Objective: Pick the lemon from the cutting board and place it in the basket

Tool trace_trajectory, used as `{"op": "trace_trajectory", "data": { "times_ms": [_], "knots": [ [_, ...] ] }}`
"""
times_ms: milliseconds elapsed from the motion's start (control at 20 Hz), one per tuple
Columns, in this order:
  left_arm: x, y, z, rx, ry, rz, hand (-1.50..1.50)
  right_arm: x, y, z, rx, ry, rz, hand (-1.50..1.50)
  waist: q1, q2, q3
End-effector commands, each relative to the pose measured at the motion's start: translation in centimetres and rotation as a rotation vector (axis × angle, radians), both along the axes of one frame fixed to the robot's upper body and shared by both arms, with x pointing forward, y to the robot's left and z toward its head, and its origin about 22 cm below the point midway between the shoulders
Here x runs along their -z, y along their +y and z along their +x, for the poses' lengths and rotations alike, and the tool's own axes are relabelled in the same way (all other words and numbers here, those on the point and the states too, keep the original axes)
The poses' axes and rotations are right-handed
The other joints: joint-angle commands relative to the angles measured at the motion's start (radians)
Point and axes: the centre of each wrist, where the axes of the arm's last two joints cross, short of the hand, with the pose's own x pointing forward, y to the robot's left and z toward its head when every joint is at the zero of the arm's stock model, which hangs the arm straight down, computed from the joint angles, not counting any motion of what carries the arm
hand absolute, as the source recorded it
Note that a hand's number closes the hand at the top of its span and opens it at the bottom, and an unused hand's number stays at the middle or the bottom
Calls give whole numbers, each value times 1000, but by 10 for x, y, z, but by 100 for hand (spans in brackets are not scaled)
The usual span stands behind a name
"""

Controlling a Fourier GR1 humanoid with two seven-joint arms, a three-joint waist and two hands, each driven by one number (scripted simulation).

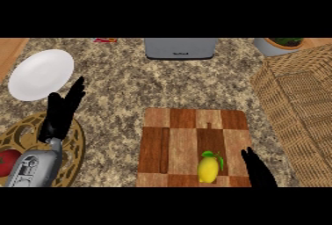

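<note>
A yellow lemon (207, 169) with a green leaf lies on the wooden cutting board (185, 132), near the board's front right corner. My right hand (257, 169) rises from the lower edge just right of the lemon, fingers straight, a small gap between them and the fruit. The wicker basket (295, 101) stands at the right side of the counter, beyond the board's right edge. My left hand (63, 114) rests open at the left, fingers pointing up, far from the lemon.
A white plate (40, 74) lies at the back left. A gold wire trivet (19, 136) with a red fruit (8, 161) sits under my left forearm. A grey appliance (181, 48) and a potted plant (282, 45) stand at the back.
</note>
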Motion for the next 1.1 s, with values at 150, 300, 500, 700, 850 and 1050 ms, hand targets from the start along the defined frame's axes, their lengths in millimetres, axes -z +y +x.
{"op": "trace_trajectory", "data": {
  "times_ms": [150, 300, 500, 700, 850, 1050],
  "knots": [
    [-5, 18, 9, 6, -3, -5, 0, 25, 9, 18, -5, -19, -12, -150, 0, 0, 0],
    [0, -3, -10, 5, -6, 2, 0, 23, 22, 37, -10, -4, -24, -150, 4, 0, 0],
    [-14, 5, 6, -12, -14, 5, 0, 29, 16, 34, -23, -10, -20, -150, 1, 0, 0],
    [-12, 33, 1, -7, -17, -15, 0, 50, 18, 47, -4, -18, 6, -150, 3, 0, 0],
    [-11, 13, -8, 5, -16, 14, 0, 38, 20, 57, 7, 0, 2, -150, 4, 0, 0],
    [0, -6, -6, 1, 11, 4, 0, 48, 26, 29, -16, 48, -1, -150, 0, 0, 0]
  ]
}}
